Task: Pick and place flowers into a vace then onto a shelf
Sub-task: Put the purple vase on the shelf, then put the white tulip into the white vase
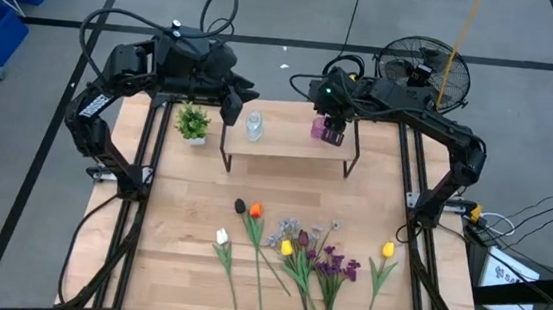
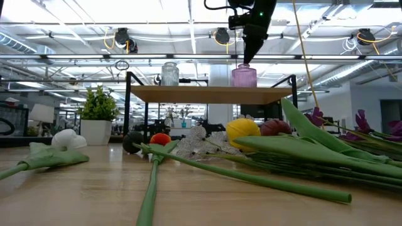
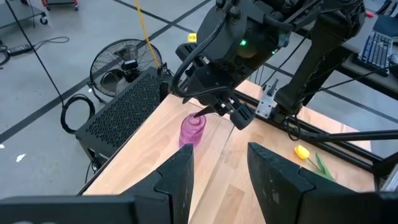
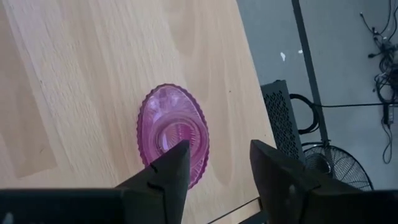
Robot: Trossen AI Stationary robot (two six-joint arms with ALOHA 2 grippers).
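Hovering just above the ribbed pink glass vase (image 4: pixel 173 135), the right tool (image 4: pixel 215 163) has its two dark fingers spread, one over the vase's rim and the other clear of it, pinching nothing. That vase stands upright on the low shelf with a light wooden top board and thin black legs (image 1: pixel 287 144), toward its right end, and a clear glass vase (image 1: pixel 254 125) stands toward the left end. Both look empty. The artificial long green-stemmed flowers (image 1: pixel 298 257), among them white, orange and yellow tulips and dark purple blooms, lie loose in a fan on the wooden counter (image 1: pixel 181 217) in front of the shelf, well apart from either vase. A small leafy green plant in a white pot (image 1: pixel 193 125) sits on the counter beside the shelf's left end. The left tool (image 3: pixel 219 171), fingers spread and empty, waits at the shelf's left end. By my reading the vase-placing step is at its end while no flower is yet in a vase; next, the right arm must rise clear without tipping the pink vase, then reach forward to a stem.
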